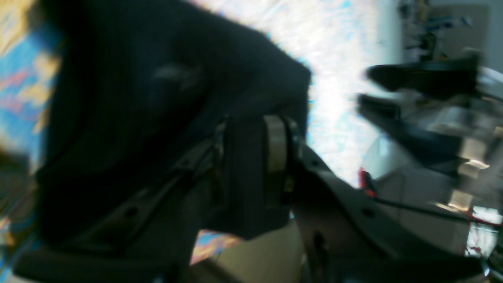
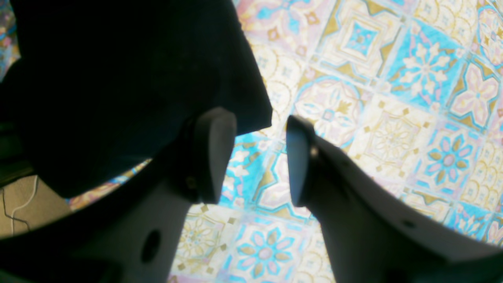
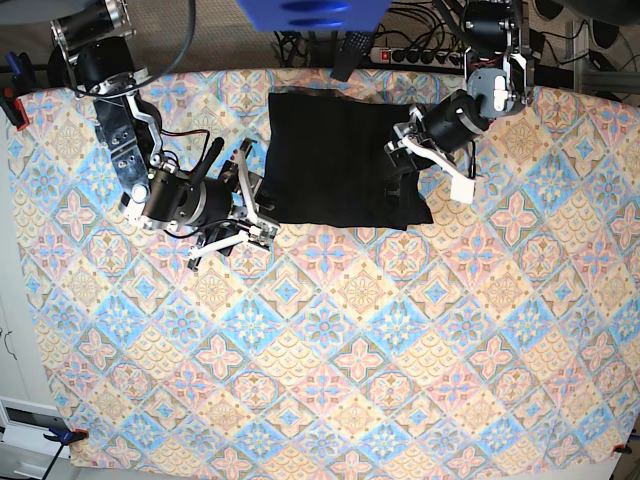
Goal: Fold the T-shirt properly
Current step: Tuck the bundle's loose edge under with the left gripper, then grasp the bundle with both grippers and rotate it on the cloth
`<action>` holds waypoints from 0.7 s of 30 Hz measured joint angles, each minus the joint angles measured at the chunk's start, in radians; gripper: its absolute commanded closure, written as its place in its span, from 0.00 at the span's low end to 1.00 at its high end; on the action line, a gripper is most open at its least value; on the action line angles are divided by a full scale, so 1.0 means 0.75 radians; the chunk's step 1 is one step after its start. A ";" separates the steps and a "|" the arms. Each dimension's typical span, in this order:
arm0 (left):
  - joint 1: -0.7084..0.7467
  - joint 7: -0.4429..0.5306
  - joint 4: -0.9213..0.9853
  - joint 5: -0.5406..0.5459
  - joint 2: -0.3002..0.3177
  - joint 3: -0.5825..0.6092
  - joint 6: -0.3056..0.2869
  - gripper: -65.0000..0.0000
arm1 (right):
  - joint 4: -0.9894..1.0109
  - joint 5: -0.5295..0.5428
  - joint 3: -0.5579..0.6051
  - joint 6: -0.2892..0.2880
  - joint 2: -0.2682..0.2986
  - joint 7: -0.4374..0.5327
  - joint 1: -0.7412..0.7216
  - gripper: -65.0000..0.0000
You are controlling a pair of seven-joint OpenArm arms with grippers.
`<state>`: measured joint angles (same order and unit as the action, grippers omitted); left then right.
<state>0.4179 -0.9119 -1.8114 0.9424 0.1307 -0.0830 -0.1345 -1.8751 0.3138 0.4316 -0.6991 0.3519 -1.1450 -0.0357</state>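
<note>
Black T-shirt (image 3: 335, 160) below closing left gripper (image 1: 251, 157), right gripper (image 2: 253, 157) agape beside its edge

Patterned tablecloth (image 3: 330, 340) w/ blue-pink floral tiles; power strip (image 3: 405, 55) at far edge.

The left wrist view is smeared by motion blur: the T-shirt (image 1: 165, 90) shows only as a dark mass, and the far right background cannot be made out. In the right wrist view, the T-shirt (image 2: 118, 78) is cut off by the top and left edges.
</note>
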 measured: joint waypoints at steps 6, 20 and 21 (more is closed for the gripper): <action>-0.139 0.004 0.375 -0.010 0.029 -0.003 0.004 0.82 | -0.002 -0.001 -0.003 0.000 0.001 0.000 -0.001 0.73; 0.037 -0.211 -0.144 0.030 0.095 0.100 -0.003 0.82 | 0.132 0.002 0.000 0.005 -0.017 0.113 -0.170 0.81; 0.045 -0.212 -0.140 0.016 0.109 0.127 -0.002 0.82 | 0.186 -0.015 0.000 0.006 -0.042 0.102 -0.169 0.84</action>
<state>0.4519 -1.0706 -1.9163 0.9546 0.2123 0.0120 -0.1360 -1.7355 0.3023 0.4316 -0.6949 0.3206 -1.0683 -0.1627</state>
